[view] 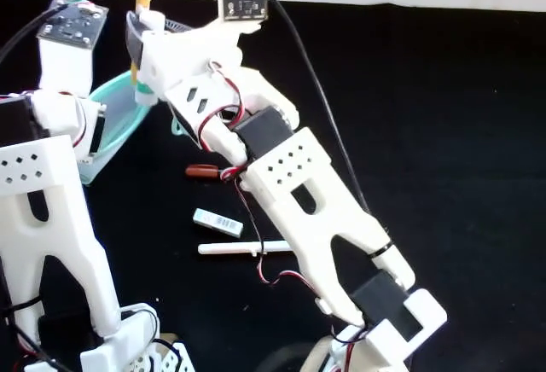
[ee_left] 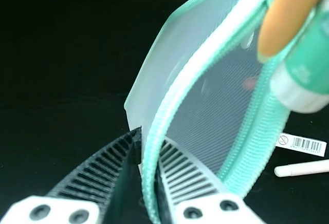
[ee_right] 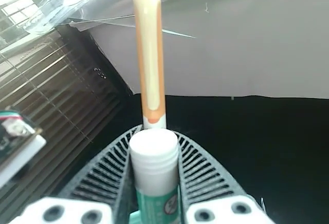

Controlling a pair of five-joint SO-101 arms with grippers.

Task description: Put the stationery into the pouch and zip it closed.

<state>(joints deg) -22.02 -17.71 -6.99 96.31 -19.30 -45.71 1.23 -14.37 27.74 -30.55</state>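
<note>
Two items pinched at the pouch mouth!
The right gripper [view: 140, 45] is clamped on a green-and-white glue stick [ee_right: 154, 165] and an orange pen [ee_right: 149, 54] together, both upright, lower ends right at the open zip rim of the teal mesh pouch [ee_left: 205, 106]. The left gripper [ee_left: 140, 143] bites that rim, propping it up. On the black table [view: 444, 133] nearby: a brown stick [view: 203, 170], a barcoded piece [view: 217, 222], a white pen [view: 243, 248].
</note>
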